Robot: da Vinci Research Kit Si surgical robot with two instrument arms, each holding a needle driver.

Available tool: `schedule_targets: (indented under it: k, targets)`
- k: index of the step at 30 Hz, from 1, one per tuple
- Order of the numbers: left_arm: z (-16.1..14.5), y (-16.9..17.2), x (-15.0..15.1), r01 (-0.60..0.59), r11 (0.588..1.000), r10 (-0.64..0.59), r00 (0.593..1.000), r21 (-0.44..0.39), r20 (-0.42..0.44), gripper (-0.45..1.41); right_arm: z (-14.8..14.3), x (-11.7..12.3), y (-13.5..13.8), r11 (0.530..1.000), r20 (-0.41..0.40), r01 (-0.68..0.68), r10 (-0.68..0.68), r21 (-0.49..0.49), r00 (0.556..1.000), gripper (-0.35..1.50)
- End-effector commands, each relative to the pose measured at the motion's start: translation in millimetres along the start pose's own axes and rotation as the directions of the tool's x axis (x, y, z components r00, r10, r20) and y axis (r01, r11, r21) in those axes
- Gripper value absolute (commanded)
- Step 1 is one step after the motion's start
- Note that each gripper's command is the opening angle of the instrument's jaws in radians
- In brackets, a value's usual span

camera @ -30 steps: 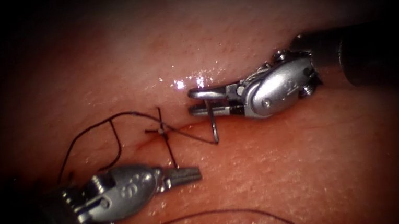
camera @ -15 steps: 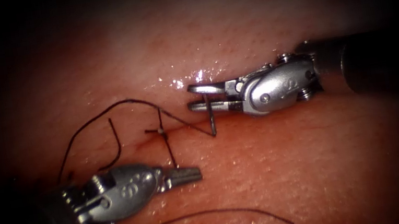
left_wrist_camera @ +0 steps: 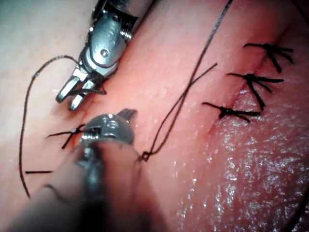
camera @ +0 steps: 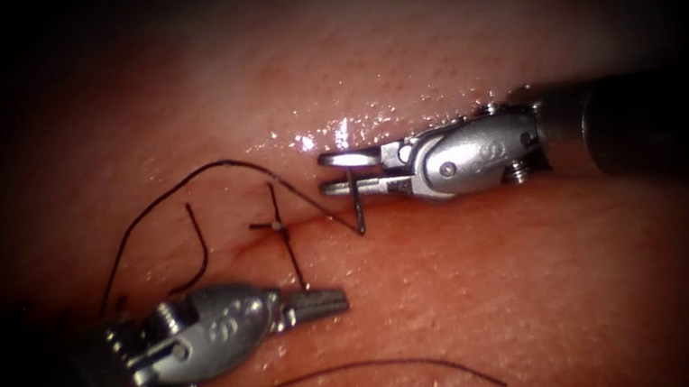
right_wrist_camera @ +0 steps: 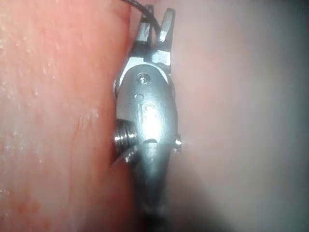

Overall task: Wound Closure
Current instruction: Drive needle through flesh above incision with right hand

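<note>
Change: right tool [camera: 340,172] is lowering; more of needle [camera: 358,210] apparently entering tissue [camera: 505,288].
Right tool: jaws parted, needle between them.
Left tool [camera: 324,301]: closed, holding nothing, near the stitch [camera: 276,226].

Endoscope: looks down from above and in front at the tissue [camera: 469,293], at middle distance.
Left wrist: looks along its own shaft, close, toward the stitched cut [left_wrist_camera: 227,113].
Right wrist: very close behind the right tool [right_wrist_camera: 155,26].
Shared: the right tool [camera: 340,172] [left_wrist_camera: 70,95] and the thread [camera: 179,186] [left_wrist_camera: 24,125].
</note>
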Motion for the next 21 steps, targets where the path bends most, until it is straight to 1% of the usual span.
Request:
schedule_targets:
  k: [1,9,13,15,17,19,21]
  targets:
    - [0.7,-0.3,0.0,-0.001,1.0,0.001,1.0,0.0,-0.001,-0.45,0.7,-0.4,0.3,1.0,0.005,-0.006,0.006,0.005,1.0,-0.35]
    - [1.1,-0.3,0.3,0.001,1.0,-0.001,1.0,0.004,-0.001,-0.45,0.4,-1.0,0.6,0.993,0.022,-0.12,0.12,0.002,0.993,-0.35]
    - [1.5,-0.5,0.8,0.011,1.0,-0.01,0.999,0.027,-0.03,-0.45,0.1,-0.6,1.1,0.981,-0.026,-0.194,0.194,-0.022,0.981,-0.35]
    - [1.6,-0.7,1.1,0.017,0.999,-0.015,0.999,0.034,-0.047,-0.45,-0.1,-0.4,1.3,0.968,-0.042,-0.252,0.25,-0.024,0.967,-0.35]
    - [1.5,-0.8,1.2,0.019,0.999,-0.017,0.998,0.036,-0.052,-0.45,-0.1,-0.2,1.4,0.96,-0.046,-0.277,0.276,-0.032,0.96,-0.35]
    - [1.4,-0.9,1.2,0.021,0.999,-0.018,0.998,0.038,-0.057,-0.45,-0.2,-0.2,1.5,0.943,-0.04,-0.33,0.328,-0.035,0.944,-0.35]
    - [1.4,-1.0,1.2,0.021,0.999,-0.018,0.998,0.038,-0.057,-0.45,-0.1,-0.2,1.5,0.941,-0.04,-0.336,0.335,-0.037,0.941,-0.35]
